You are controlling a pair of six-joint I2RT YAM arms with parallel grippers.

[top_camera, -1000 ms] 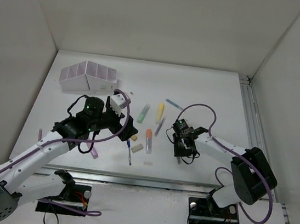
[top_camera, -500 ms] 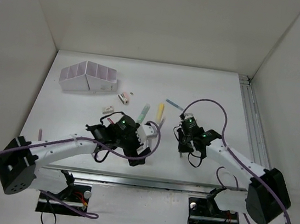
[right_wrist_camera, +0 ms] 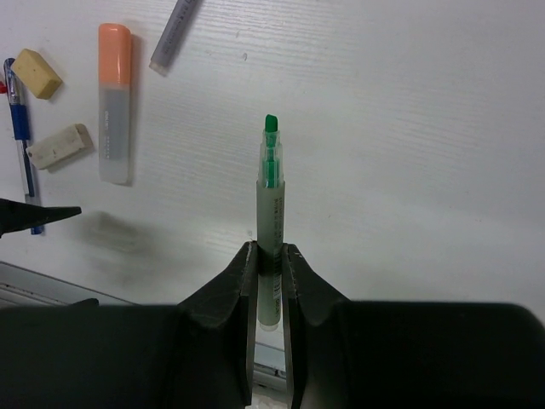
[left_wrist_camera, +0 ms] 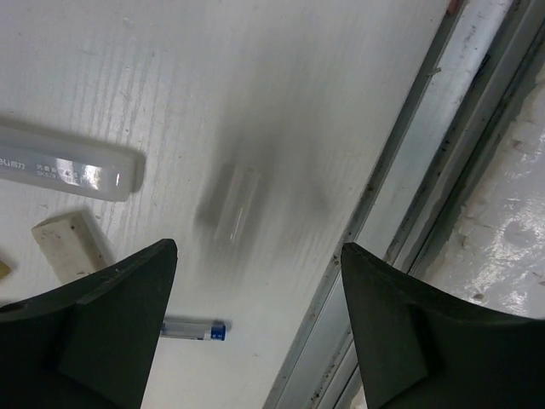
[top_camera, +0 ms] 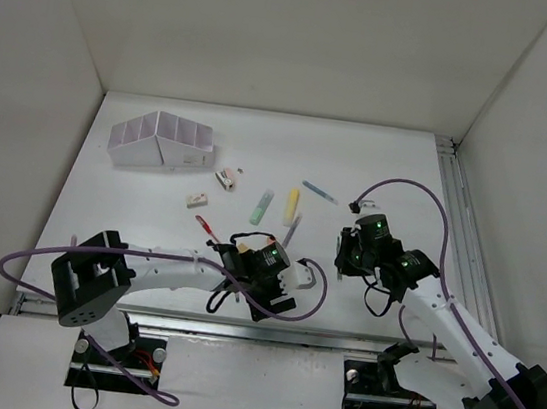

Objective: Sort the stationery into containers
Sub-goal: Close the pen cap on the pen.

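Observation:
The white organizer box (top_camera: 161, 141) stands at the back left. My right gripper (right_wrist_camera: 270, 251) is shut on a pale marker with a green tip (right_wrist_camera: 271, 204) and holds it above the table; in the top view it (top_camera: 347, 260) is right of centre. My left gripper (left_wrist_camera: 255, 315) is open and empty, low over the table's front edge, at front centre in the top view (top_camera: 271, 300). Under it lie a blurred clear cap (left_wrist_camera: 234, 200), a tan eraser (left_wrist_camera: 72, 243) and a blue pen tip (left_wrist_camera: 192, 328).
An orange marker (right_wrist_camera: 113, 102), two erasers (right_wrist_camera: 37, 73), a blue pen (right_wrist_camera: 19, 136) and a grey pen (right_wrist_camera: 174, 34) lie mid-table. A green marker (top_camera: 262, 206), a yellow marker (top_camera: 292, 204), a sharpener (top_camera: 224, 178) and a red pen (top_camera: 205, 226) lie farther back. A metal rail (left_wrist_camera: 426, 170) runs along the front edge.
My left arm has swung from near the box down to the front centre of the table. My right gripper has moved up with the green-tipped marker in it.

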